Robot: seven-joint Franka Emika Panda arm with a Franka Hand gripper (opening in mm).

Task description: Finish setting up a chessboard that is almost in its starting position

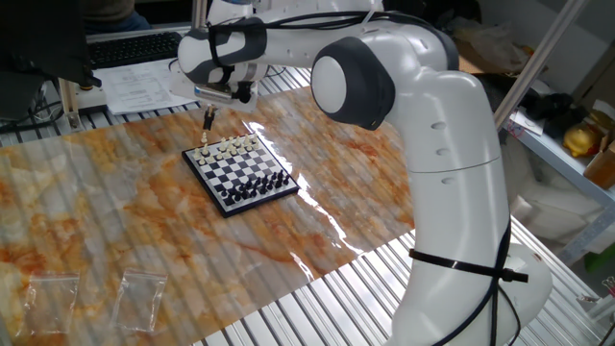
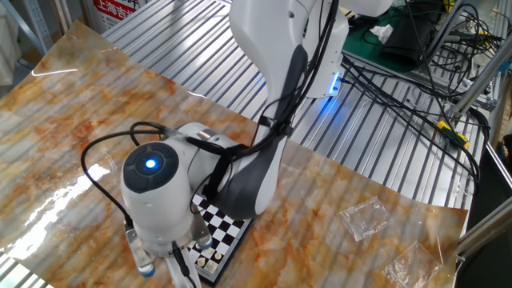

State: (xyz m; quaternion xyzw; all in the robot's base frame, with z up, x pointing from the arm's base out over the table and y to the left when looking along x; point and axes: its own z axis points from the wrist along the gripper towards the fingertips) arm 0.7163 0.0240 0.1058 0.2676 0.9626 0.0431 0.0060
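Here the chessboard [image 1: 239, 170] lies flat on the orange-marbled sheet [image 1: 115, 211] that covers the worktop [image 1: 317, 298], near the sheet's far side in one fixed view. Cream pieces stand along the board's far edge and black pieces along its near right edge. In the other fixed view only a corner of the board [image 2: 224, 234] shows, the rest hidden under the arm's wrist, with a few cream pieces at the bottom of the picture.

The hand [image 1: 207, 119] hangs over the far edge of the board, left of the middle. Its two dark fingers point down and stand close together; whether they pinch a small piece cannot be told, as the tips are too small and dark to read. From the other side the hand [image 2: 186, 272] is cut off by the picture's lower edge.

Two clear plastic bags [image 1: 91, 296] lie near the left front corner of the sheet, well apart from the board. Papers and a keyboard [image 1: 135, 46] sit behind the worktop.
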